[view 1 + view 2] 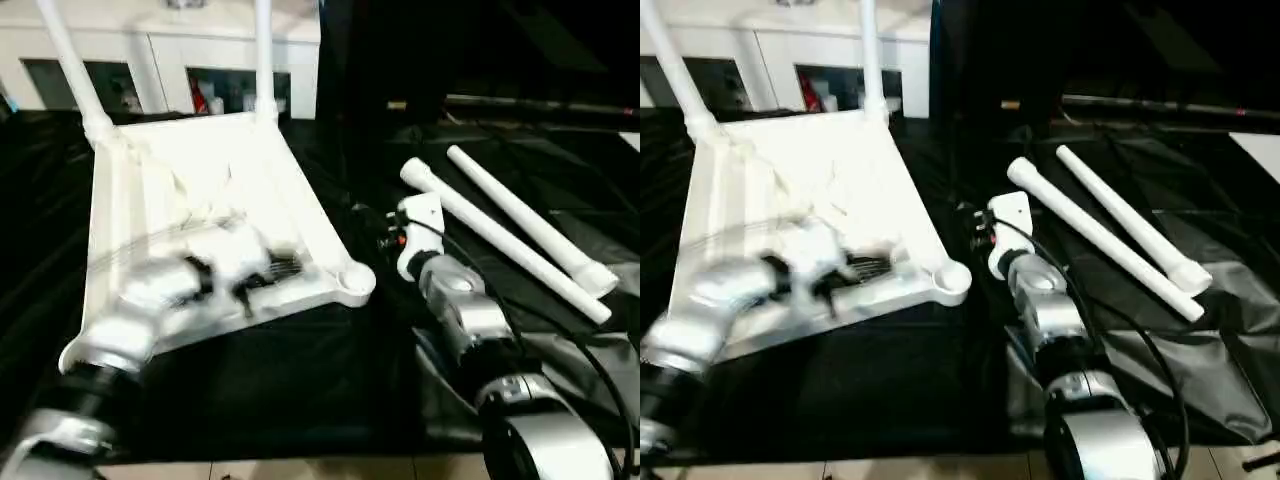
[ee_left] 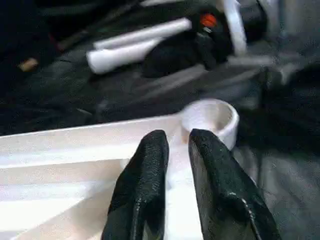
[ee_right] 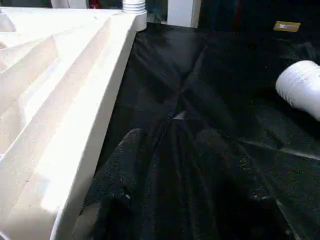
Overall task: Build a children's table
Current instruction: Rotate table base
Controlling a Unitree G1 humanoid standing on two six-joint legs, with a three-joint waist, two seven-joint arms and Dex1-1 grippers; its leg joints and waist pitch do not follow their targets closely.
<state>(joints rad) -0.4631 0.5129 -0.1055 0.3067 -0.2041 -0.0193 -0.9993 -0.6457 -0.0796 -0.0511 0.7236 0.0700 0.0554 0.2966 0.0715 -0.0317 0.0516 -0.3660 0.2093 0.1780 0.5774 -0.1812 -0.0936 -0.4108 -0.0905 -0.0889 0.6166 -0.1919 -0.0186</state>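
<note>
The tabletop (image 1: pixel 200 215) lies underside up on the black cloth (image 1: pixel 290 380), with two legs (image 1: pixel 262 60) standing upright in its far corner sockets. The left gripper (image 2: pixel 175 150) hovers over the tabletop near its empty corner socket (image 2: pixel 212 117), its fingers slightly parted and empty. The right gripper (image 3: pixel 172 165) is just right of the tabletop, spread open over the cloth. Two loose legs (image 1: pixel 505 240) lie farther right.

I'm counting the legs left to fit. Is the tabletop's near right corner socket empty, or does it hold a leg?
Empty. The near right corner socket shows an open round cup with nothing standing in it; two legs lie loose on the black cloth.
</note>
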